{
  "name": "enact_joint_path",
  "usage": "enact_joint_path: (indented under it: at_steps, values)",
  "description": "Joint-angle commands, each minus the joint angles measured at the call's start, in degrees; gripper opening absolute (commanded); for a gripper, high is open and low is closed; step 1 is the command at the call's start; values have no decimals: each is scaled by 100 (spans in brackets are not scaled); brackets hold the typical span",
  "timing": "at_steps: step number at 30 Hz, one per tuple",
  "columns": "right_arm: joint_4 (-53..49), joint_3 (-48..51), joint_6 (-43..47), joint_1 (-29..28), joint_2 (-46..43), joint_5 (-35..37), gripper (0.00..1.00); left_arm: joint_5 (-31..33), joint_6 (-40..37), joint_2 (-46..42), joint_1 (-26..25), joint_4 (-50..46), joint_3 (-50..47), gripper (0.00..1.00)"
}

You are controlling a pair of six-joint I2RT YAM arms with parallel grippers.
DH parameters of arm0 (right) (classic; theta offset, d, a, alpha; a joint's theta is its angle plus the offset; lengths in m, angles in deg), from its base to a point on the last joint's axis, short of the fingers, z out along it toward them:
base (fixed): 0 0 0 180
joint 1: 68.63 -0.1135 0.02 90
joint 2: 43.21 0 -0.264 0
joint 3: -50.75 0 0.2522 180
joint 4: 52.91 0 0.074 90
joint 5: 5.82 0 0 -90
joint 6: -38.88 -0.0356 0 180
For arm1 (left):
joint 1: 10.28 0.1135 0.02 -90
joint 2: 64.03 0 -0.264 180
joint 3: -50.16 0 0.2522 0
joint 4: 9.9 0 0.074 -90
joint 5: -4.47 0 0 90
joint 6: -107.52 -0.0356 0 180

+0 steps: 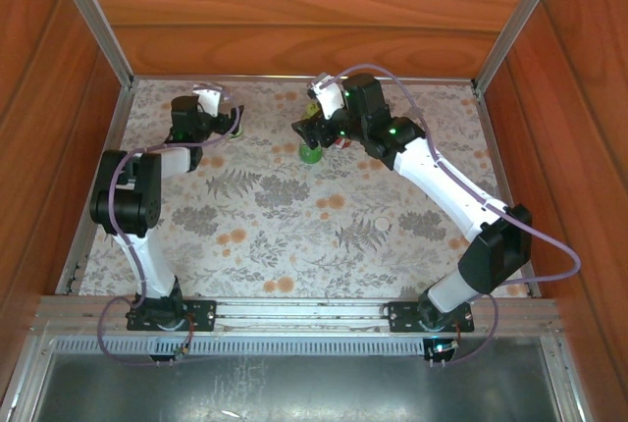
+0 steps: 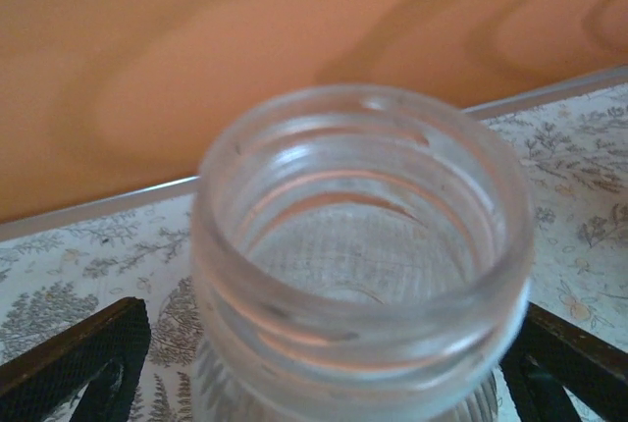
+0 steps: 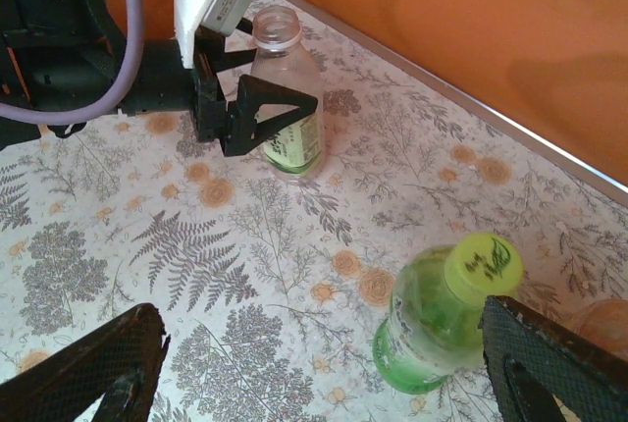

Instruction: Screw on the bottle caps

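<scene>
A clear bottle (image 2: pixel 363 245) with no cap stands upright between the fingers (image 2: pixel 83 363) of my left gripper (image 2: pixel 334 343), its open threaded mouth close below the camera. A strip of cloth shows between the left finger and the bottle, so the jaws are open around it. The same bottle (image 3: pixel 285 98) appears in the right wrist view, near the top. A green bottle (image 3: pixel 432 329) wearing a yellow-green cap (image 3: pixel 481 263) stands beside the right finger of my open right gripper (image 3: pixel 319 329). A white cap (image 1: pixel 383 223) lies loose on the cloth.
The floral tablecloth (image 1: pixel 275 236) covers the table, with wooden walls (image 1: pixel 294 10) at the back and both sides. A pale amber bottle (image 3: pixel 603 324) peeks in behind the right gripper's finger. Both arms reach toward the back of the table.
</scene>
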Motion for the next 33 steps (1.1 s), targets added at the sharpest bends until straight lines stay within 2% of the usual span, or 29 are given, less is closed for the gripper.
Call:
enact_joint_path:
  at_steps: [1,3,10,17,20,23,27,33]
  values:
    - [-47,-1,99,-56,-2,-85,88,-345,-24,78,32,169,122,87]
    - [-84,3,138,-56,-24,-50,88,-381,-27,91,34,169,131,80]
    - [-112,114,195,-55,-186,102,88,-644,0,-35,38,169,13,65]
    - [-73,406,153,-56,-472,237,88,-897,-26,-522,-38,164,-397,64]
    - [101,766,33,-55,-778,10,88,-1075,-61,-923,-177,160,-780,64]
    - [298,1282,-48,-54,-1187,-307,88,-1250,-114,-1401,-437,160,-1301,64]
    - [41,1929,-176,-52,-1762,-386,88,-1483,-256,-2067,-926,154,-2123,64]
    - [-521,3001,-732,-55,-2834,302,88,-1549,-283,-2663,-1982,143,-2743,64]
